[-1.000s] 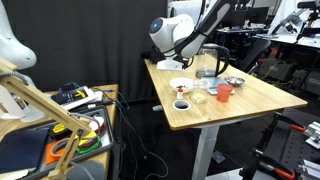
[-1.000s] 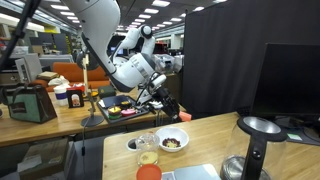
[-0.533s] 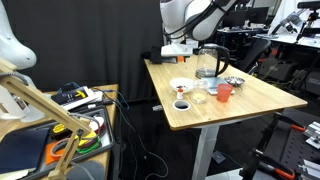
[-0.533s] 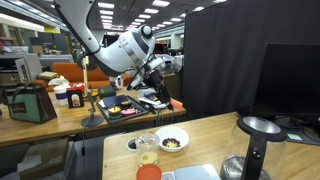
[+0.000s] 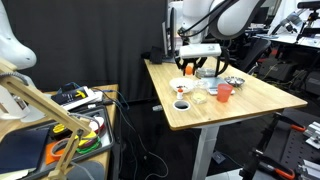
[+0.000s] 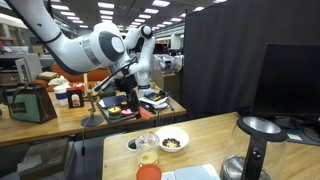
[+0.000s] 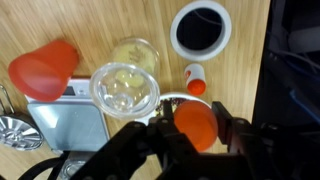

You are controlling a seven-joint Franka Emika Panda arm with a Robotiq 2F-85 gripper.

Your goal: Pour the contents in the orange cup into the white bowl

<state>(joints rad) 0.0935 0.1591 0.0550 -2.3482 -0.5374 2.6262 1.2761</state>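
The gripper (image 7: 200,130) is closed narrow around the orange cup (image 7: 194,120), small, smooth, bright plastic, pinched between dark fingers. In an exterior view the white bowl (image 5: 181,86), wide, shallow and plate-like, lies just below the gripper on the wooden table (image 5: 250,100). By my judgement, the pour is over and the cup can be set down. A clear round container (image 7: 125,92) sits close beside the gripper

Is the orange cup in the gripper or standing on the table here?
In the gripper: the wrist view shows the orange cup clamped between its jaws, above the tabletop. Upright or tipped: cannot tell.
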